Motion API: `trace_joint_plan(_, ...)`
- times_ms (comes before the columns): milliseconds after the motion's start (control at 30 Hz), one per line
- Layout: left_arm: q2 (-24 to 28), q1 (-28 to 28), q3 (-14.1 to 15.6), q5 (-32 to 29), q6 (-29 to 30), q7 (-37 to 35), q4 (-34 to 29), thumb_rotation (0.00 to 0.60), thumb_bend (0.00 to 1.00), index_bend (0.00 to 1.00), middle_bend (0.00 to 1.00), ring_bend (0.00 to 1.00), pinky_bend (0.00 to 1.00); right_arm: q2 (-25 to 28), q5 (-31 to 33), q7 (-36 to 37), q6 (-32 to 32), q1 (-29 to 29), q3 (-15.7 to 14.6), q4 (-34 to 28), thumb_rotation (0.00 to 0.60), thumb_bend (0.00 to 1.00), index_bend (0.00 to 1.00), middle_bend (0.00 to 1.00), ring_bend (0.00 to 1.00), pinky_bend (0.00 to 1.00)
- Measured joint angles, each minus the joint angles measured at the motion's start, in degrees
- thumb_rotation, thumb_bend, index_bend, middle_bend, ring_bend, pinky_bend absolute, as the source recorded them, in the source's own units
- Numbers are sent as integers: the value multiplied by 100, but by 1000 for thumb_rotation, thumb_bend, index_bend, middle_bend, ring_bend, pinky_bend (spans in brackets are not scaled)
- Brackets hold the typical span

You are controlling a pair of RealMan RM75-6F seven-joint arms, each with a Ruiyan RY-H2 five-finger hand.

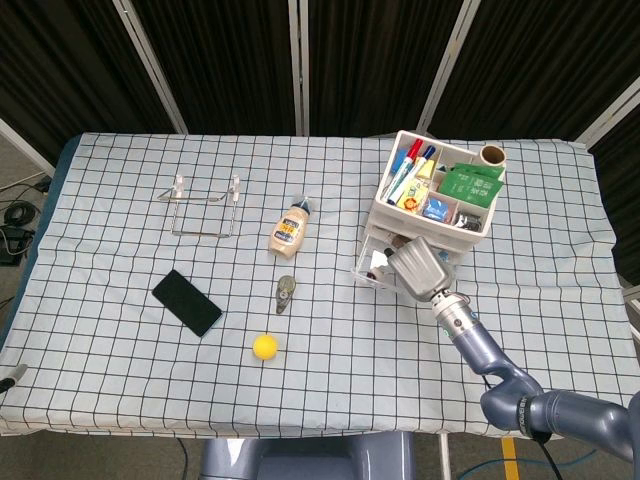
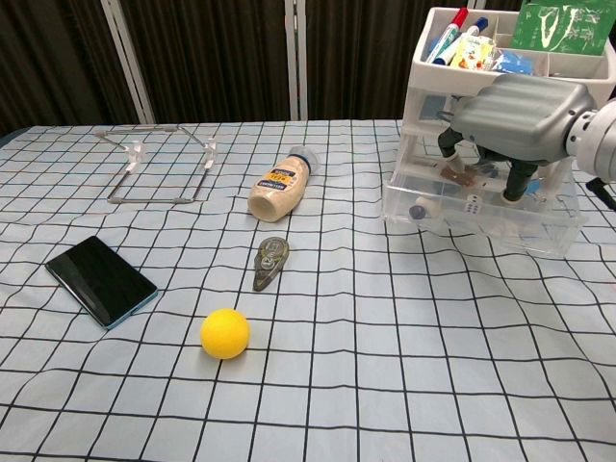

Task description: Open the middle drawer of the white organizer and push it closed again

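While the writing on the bottle (image 2: 280, 183) is too small to read, you can see a yellow-orange label on its cream body, and it lies on its side near the middle of the table (image 1: 120, 330). The green packet (image 1: 468, 186) in the top tray has pale print on it, also unreadable.

The white organizer (image 1: 385, 205) sits at about 2 o'clock on the checkered cloth, pens and small packs standing in its top compartments. One clear drawer (image 2: 478, 214) is pulled out toward the front, with a die and a few small bits inside; I can't say for sure which level it is.

The right hand (image 2: 515, 106) comes in from about 5 o'clock, palm down, hovering over that open drawer. Its dark fingers (image 2: 449, 141) curl down into the drawer, behind its front wall. It looks hooked there rather than spread, but I can't tell if it really grips anything. Only a fingertip of the left hand is visible, at the left edge.

Also on the cloth: a black phone (image 1: 187, 301), a yellow ball (image 1: 264, 346), a tape dispenser (image 2: 271, 262) and a wire stand (image 1: 205, 203) at 10 o'clock.
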Motion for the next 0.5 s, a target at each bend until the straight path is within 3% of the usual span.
trace_joint_plan(500,2,-11,12,9,-20,-6,-7,600,103,0,0,0,0,-56,-102,42,-139,42,-43,98,600,0,490,1000,1000,781)
